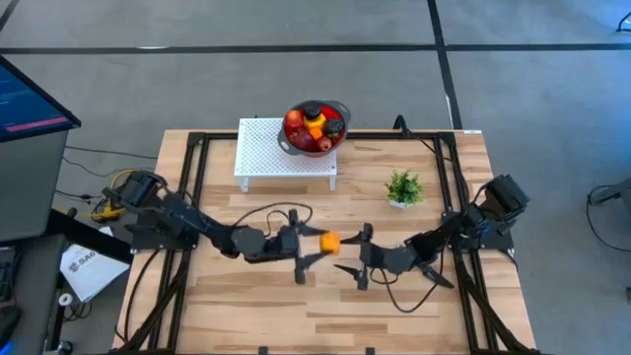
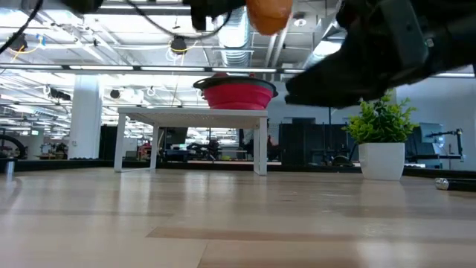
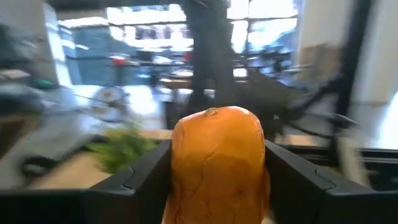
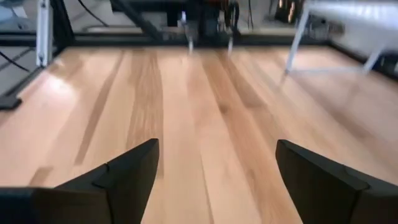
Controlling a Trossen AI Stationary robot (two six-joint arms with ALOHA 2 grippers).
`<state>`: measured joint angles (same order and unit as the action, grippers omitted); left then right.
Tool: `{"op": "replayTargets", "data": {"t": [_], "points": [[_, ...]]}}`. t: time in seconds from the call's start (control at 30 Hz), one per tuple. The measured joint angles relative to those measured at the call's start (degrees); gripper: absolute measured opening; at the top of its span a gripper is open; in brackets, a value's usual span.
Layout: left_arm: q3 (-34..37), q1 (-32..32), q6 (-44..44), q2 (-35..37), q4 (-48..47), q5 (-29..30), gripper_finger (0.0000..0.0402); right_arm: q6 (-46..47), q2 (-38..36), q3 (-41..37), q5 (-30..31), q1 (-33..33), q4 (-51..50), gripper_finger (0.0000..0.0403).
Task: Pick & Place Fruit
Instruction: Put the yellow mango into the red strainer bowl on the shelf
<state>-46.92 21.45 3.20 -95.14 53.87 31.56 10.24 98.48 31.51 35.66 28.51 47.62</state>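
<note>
An orange fruit (image 1: 329, 242) hangs above the middle of the table, with my left gripper (image 1: 317, 245) shut on it. In the left wrist view the fruit (image 3: 217, 165) fills the gap between the two dark fingers. Just to its right, my right gripper (image 1: 361, 258) stands open and faces the fruit. Only bare wood shows between its fingers (image 4: 217, 180). At the far middle, a red bowl (image 1: 315, 126) holds several red, orange and dark fruit. It stands on a white perforated stand (image 1: 266, 153). My left gripper pinches the orange fruit by two opposite sides (image 3: 177, 168) between its two fingers (image 3: 140, 177). The fingers lie level and come from the table's left. The fruit (image 2: 269, 13) is lifted well clear of the table.
A small green plant in a white pot (image 1: 402, 187) stands at the right, behind my right arm. A black cable (image 1: 276, 212) loops over the wood near my left arm. Bare wood lies along the near edge (image 1: 315, 316).
</note>
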Motion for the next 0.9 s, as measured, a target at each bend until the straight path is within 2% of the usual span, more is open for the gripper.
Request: {"op": "replayTargets", "data": {"t": [0.1, 0.17, 0.27, 0.4, 0.47, 0.67, 0.9], "points": [[-5.8, -1.9, 4.9, 4.0, -10.9, 5.1, 0.0203, 2.1, 0.0, 0.0, 0.0, 0.0, -2.3, 0.0316], [-10.9, -4.5, 7.9, 6.9, -21.0, 6.5, 0.0201, 2.3, 0.2, 0.0, 0.0, 0.1, -1.7, 0.0317], [-18.7, -11.1, 10.6, 9.0, -34.0, 6.6, 0.0211, 2.3, 0.3, 0.0, -0.1, -0.3, -1.1, 0.0317], [-27.2, -21.8, 13.4, 8.8, -43.8, 2.8, 0.0225, 2.4, 0.3, 0.0, -0.1, -1.5, 0.6, 0.0317], [-29.3, -26.9, 13.3, 8.1, -45.7, -0.9, 0.0227, 2.3, 0.3, 0.0, -0.1, -1.9, 1.4, 0.0317], [-28.9, -36.7, 14.8, 8.0, -46.2, -3.0, 0.0226, 2.4, 0.3, 0.0, -0.2, -2.4, 1.7, 0.0317], [-25.4, -41.4, 14.2, 8.0, -46.4, -6.5, 0.0238, 2.5, 0.3, 0.0, -0.2, -2.4, 1.7, 0.0317]]}}
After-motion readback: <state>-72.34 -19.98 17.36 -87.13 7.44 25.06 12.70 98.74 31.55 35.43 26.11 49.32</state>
